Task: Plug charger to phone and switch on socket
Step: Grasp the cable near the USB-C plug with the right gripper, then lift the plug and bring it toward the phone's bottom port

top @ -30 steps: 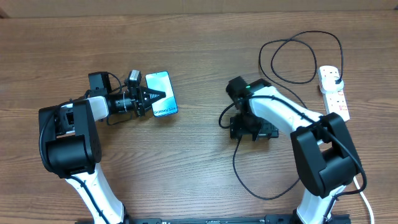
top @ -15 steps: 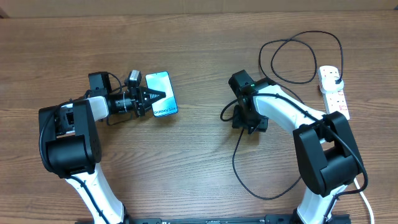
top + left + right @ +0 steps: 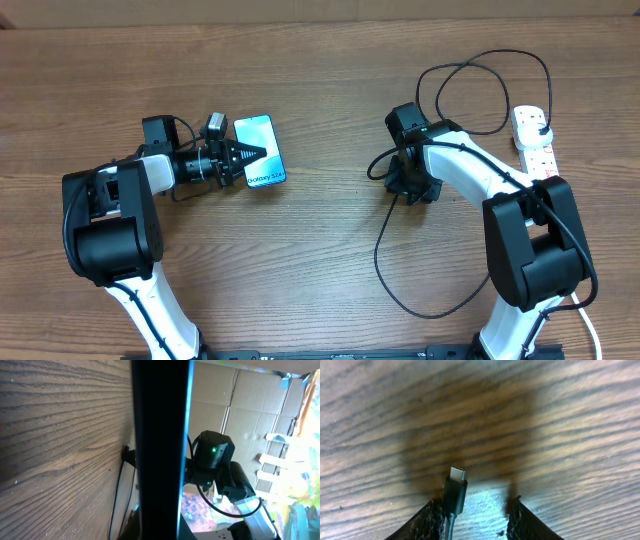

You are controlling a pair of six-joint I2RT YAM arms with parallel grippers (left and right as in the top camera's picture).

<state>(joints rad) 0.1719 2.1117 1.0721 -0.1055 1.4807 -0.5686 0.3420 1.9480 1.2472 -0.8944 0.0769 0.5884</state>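
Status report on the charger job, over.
Left claw shut on phone. Right claw open around charger tip, not clamped. Socket far right, no claw on it.

One table [image 3: 320, 60] is carrying one charger [image 3: 454, 497] and one socket [image 3: 537, 150], with one phone held above it. Two grippers are working over it, the left gripper [image 3: 255, 153] and the right gripper [image 3: 476, 505]. The socket's outlets are showing too small to count, perhaps three.
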